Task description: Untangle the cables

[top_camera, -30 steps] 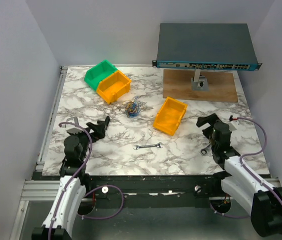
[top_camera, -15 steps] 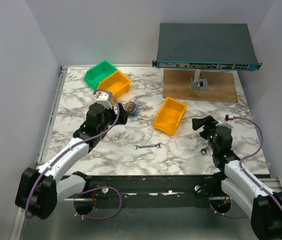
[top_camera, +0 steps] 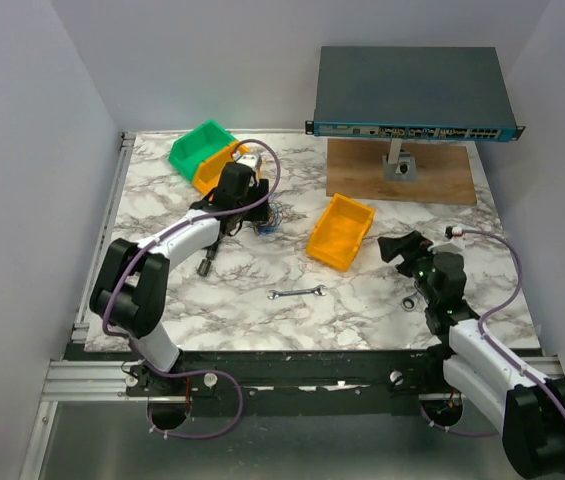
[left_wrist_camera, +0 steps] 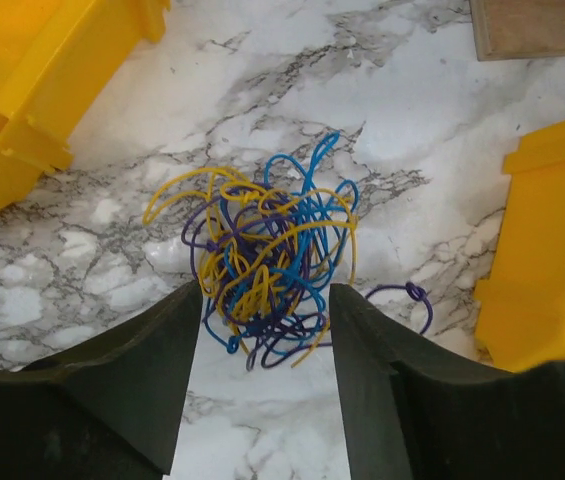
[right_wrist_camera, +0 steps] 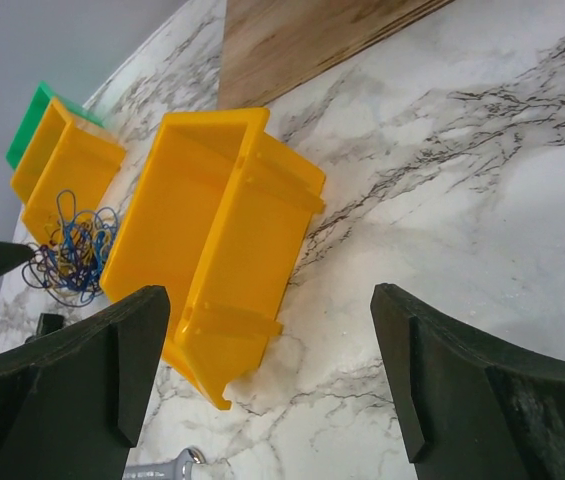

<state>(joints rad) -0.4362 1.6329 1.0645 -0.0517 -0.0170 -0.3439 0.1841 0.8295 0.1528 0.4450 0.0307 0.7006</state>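
Left end effector point(left_wrist_camera: 265, 300) stands part open, its 2 black fingers point(left_wrist_camera: 152, 370) flanking the near edge of the tangled ball of thin blue, yellow and purple cables point(left_wrist_camera: 262, 250), gripping nothing. The ball lies on the white marbled surface point(left_wrist_camera: 52, 250) between yellow plastic bins point(left_wrist_camera: 22, 90). Right end effector point(right_wrist_camera: 270, 300) gapes wide, empty.

White-shelled arms point(top_camera: 482, 355) carry black joints point(top_camera: 547, 425), purple wiring point(top_camera: 517, 280) and black hands point(right_wrist_camera: 267, 300).

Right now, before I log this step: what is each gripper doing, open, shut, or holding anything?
Left gripper: open, straddling the wire tangle, not clamped on it.
Right gripper: open, holding nothing.
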